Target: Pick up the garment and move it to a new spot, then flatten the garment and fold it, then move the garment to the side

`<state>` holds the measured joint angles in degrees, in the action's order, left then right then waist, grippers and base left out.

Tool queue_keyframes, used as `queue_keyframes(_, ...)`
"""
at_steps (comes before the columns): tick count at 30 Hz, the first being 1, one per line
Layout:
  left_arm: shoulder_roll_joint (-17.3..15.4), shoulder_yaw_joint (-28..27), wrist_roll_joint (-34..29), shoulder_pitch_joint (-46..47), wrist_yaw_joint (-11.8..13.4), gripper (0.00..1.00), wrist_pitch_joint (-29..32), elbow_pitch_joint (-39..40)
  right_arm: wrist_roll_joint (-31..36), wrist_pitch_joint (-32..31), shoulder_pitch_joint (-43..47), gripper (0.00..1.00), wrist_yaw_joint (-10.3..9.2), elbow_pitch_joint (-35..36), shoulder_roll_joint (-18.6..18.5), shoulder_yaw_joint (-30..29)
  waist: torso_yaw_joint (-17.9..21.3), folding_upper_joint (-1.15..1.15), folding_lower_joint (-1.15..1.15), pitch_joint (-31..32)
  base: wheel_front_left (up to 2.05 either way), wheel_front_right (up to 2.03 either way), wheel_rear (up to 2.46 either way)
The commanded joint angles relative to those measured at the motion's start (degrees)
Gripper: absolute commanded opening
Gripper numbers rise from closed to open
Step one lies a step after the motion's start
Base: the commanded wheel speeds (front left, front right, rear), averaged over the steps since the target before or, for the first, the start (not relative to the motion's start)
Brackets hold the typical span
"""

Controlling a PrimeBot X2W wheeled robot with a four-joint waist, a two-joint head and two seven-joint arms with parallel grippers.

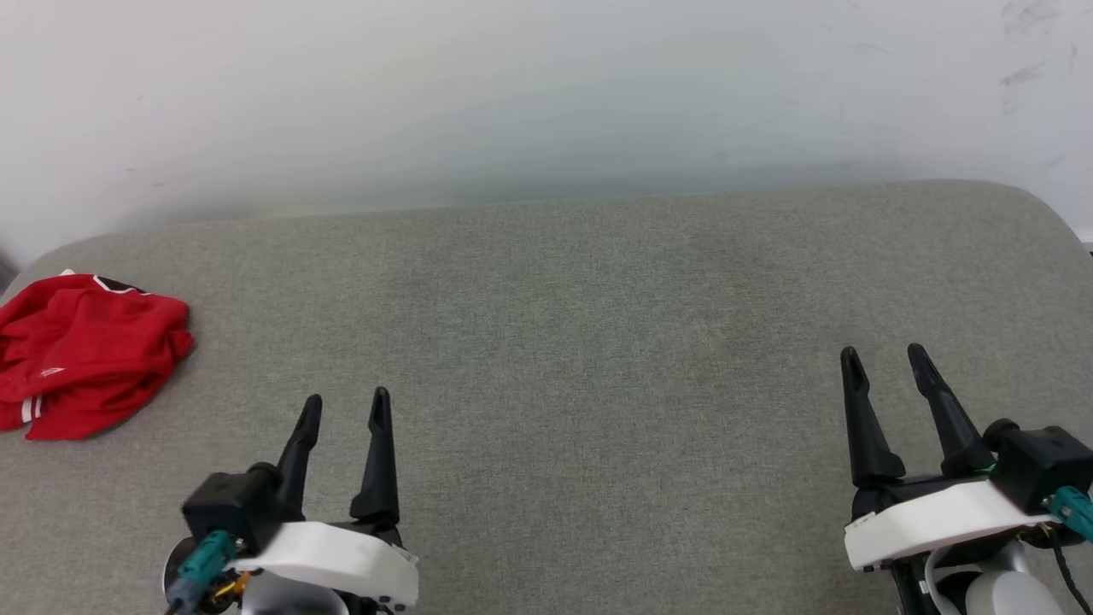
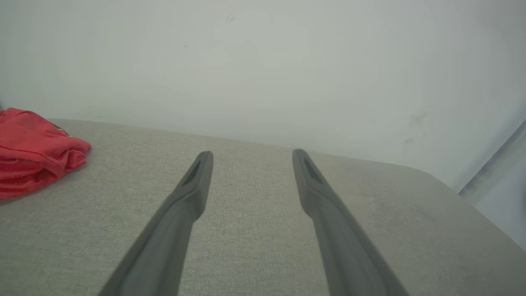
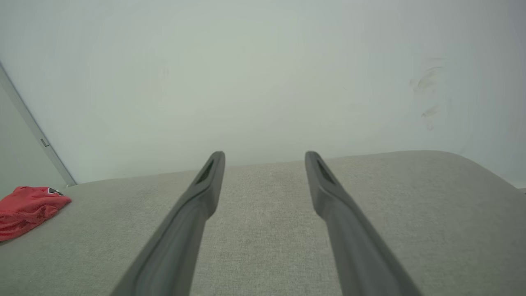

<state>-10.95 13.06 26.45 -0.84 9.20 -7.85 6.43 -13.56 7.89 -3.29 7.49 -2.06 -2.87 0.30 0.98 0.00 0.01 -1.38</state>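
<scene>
The garment (image 1: 81, 354), a red jersey with a bit of white striped trim, lies crumpled in a heap at the far left of the grey cushioned surface. It also appears at the left edge of the left wrist view as the garment (image 2: 33, 150) and smaller in the right wrist view as the garment (image 3: 26, 209). My left gripper (image 1: 346, 408) hovers open to the right of it, well apart, with nothing between its fingers. Far off at the lower right, my right gripper (image 1: 884, 357) is open and empty too.
The grey fabric surface (image 1: 564, 342) spreads wide between and beyond the grippers, with rounded back corners. A pale wall (image 1: 546, 94) rises directly behind its far edge. A grey strip (image 3: 33, 127) runs down the wall at the left.
</scene>
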Motion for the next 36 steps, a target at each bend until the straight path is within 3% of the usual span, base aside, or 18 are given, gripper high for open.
queue_keyframes(1, -1.07, 1.15, -1.53, 0.92, 1.01, 1.00, -0.64, 0.65, 2.02, 0.56, -0.43, 1.00, 0.00, 0.47, -0.05, 0.15, 0.03, 0.00, 0.00, -0.02, 0.00, 0.00, 0.00)
queue_keyframes(9, -4.12, 7.36, -4.97, 1.78, 6.64, 1.00, -1.77, 0.89, 7.93, 1.77, -0.46, 1.00, 0.00, 0.81, -0.04, 0.82, 0.20, 0.00, 0.00, -0.04, 0.00, 0.00, 0.00)
queue_keyframes(14, -3.47, 7.48, -3.94, 0.83, 7.80, 1.00, -2.52, 1.89, 9.88, 2.43, -0.31, 1.00, 0.00, 1.09, -0.04, 0.96, 0.28, 0.00, 0.00, -0.06, 0.00, 0.00, 0.00)
queue_keyframes(19, -1.21, 3.90, -3.07, -1.01, 4.61, 1.00, -3.14, 2.47, 9.99, 3.07, 0.14, 1.00, 0.00, 0.74, -0.03, 0.96, 0.26, 0.00, 0.00, -0.08, 0.00, 0.00, 0.00)
queue_keyframes(30, 5.43, -5.52, -8.61, -4.82, -6.69, 1.00, -4.58, 0.57, 6.29, 4.43, 0.67, 1.00, 0.00, -2.48, -0.02, 1.30, 0.35, 0.00, -0.01, -0.16, 0.00, 0.00, 0.00)
queue_keyframes(36, 7.18, -8.09, -12.35, -5.65, -10.25, 1.00, -5.22, -0.84, 3.62, 5.19, 0.23, 1.00, -0.01, -5.77, -0.02, 2.13, 0.52, 0.00, -0.01, -0.10, 0.00, 0.00, 0.00)
